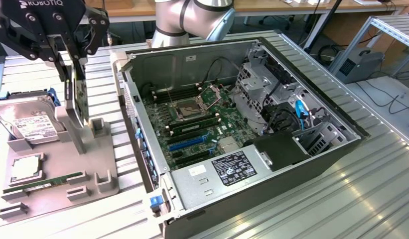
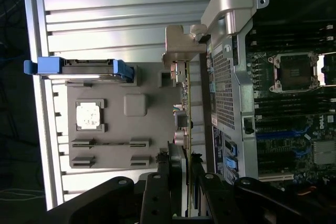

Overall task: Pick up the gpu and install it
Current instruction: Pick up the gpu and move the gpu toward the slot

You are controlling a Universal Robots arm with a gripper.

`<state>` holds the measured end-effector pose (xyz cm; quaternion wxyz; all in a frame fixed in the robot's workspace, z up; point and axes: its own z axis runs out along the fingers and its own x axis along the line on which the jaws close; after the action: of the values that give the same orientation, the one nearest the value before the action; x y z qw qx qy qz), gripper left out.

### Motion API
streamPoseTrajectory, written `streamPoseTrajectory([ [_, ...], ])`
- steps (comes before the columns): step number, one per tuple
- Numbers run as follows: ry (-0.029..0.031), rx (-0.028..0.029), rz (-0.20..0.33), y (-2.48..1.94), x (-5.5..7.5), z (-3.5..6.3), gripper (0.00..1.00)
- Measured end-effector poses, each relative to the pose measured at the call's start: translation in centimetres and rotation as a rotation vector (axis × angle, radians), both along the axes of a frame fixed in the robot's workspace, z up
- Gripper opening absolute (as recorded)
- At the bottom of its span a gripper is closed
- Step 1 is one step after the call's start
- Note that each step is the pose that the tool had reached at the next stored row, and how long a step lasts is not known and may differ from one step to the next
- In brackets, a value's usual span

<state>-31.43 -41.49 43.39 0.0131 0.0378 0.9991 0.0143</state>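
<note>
The gpu (image 1: 70,97) stands on edge over the grey parts tray (image 1: 58,199), at the exterior view's left and just beside the open computer case (image 1: 311,164). The gripper (image 1: 70,69) comes down on it from above, one finger on each face, clamped on the gpu. From the wrist view the card (image 2: 185,124) runs edge-on away from the gripper (image 2: 181,169), and its silvery end bracket (image 2: 181,51) sits at the far end, close to the case's rear corner.

I'd say the pick-up is at the grasp. The install is all still to do: the card is outside the case, and the blue expansion slot (image 1: 188,142) on the motherboard (image 1: 191,124) lies bare. The hard drive (image 1: 28,122), the processor chip (image 1: 25,169) and the green memory stick (image 1: 45,183) sit in their places on the tray.

I can't tell whether the card's lower edge has cleared the tray's upright post (image 1: 76,134), because the two overlap in the exterior view. The cooler face is barely readable edge-on, and the gripper's upper part is cut off at the frame edge.
</note>
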Motion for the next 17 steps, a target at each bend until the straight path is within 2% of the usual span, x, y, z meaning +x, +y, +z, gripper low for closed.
streamPoseTrajectory([
  [17, -0.0001, 0.0000, 0.000, 0.00, 0.00, 0.79, 0.27],
])
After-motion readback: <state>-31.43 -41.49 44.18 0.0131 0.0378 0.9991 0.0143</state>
